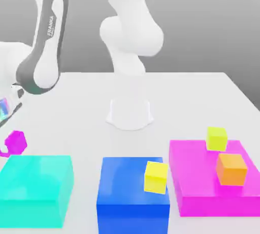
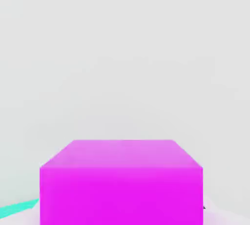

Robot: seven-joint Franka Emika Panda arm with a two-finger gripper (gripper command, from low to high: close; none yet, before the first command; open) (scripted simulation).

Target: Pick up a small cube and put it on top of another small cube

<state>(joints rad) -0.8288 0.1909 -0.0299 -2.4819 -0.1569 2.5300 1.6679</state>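
Observation:
The small cube (image 1: 15, 141) is plain magenta and sits tilted at the exterior view's far left, just beyond the back corner of the cyan block (image 1: 36, 187). My arm reaches down to that left edge, and my gripper (image 1: 11, 126) is right above the cube, partly cut off by the picture's border. In the hand view the small cube (image 2: 121, 182) looms very close in front of the camera, centred in line with the hand. The jaws are shut on it.
Three big blocks line the front: cyan, blue (image 1: 133, 192) and flat magenta (image 1: 203, 192). A yellow cube (image 1: 156, 177) sits on the blue block. Another yellow cube (image 1: 216, 138) and an orange cube (image 1: 231, 169) sit on the magenta block. The robot base (image 1: 129, 113) stands mid-table.

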